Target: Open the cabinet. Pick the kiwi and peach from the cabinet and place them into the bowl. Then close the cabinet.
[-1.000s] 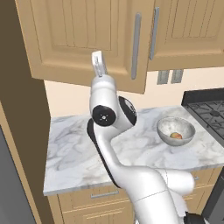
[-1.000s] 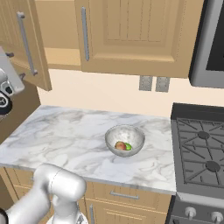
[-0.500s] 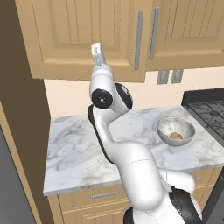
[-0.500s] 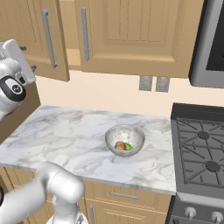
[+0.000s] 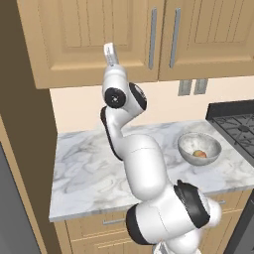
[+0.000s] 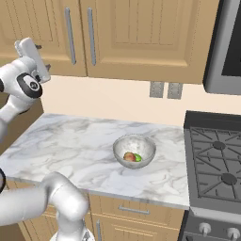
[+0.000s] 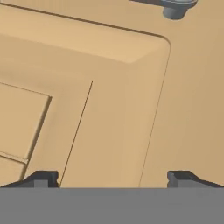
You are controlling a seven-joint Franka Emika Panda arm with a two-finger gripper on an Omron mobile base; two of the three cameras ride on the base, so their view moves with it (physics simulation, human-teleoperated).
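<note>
The cabinet (image 5: 89,39) hangs over the counter, and its two doors look flush with each other, their bar handles (image 5: 153,37) side by side. My gripper (image 5: 110,53) points up against the lower part of the left door (image 6: 33,23). In the hand view the gripper (image 7: 113,178) is open and holds nothing, with the door's raised panel (image 7: 109,87) close in front of it. On the marble counter stands the grey bowl (image 6: 134,143), seen also from the left as the bowl (image 5: 199,144). In it lie the peach (image 6: 128,156) and the green kiwi (image 6: 137,157).
A gas stove (image 6: 216,160) borders the counter on the right, under a dark appliance (image 6: 226,42). Two wall outlets (image 6: 164,89) sit behind the bowl. A tall wooden panel (image 5: 25,149) closes off the counter's left end. Drawers (image 6: 134,209) run below the counter.
The left cabinet door has swung from ajar to level with the right door. My hand went with it toward the cabinet and stayed open. The bowl and fruit have not moved.
</note>
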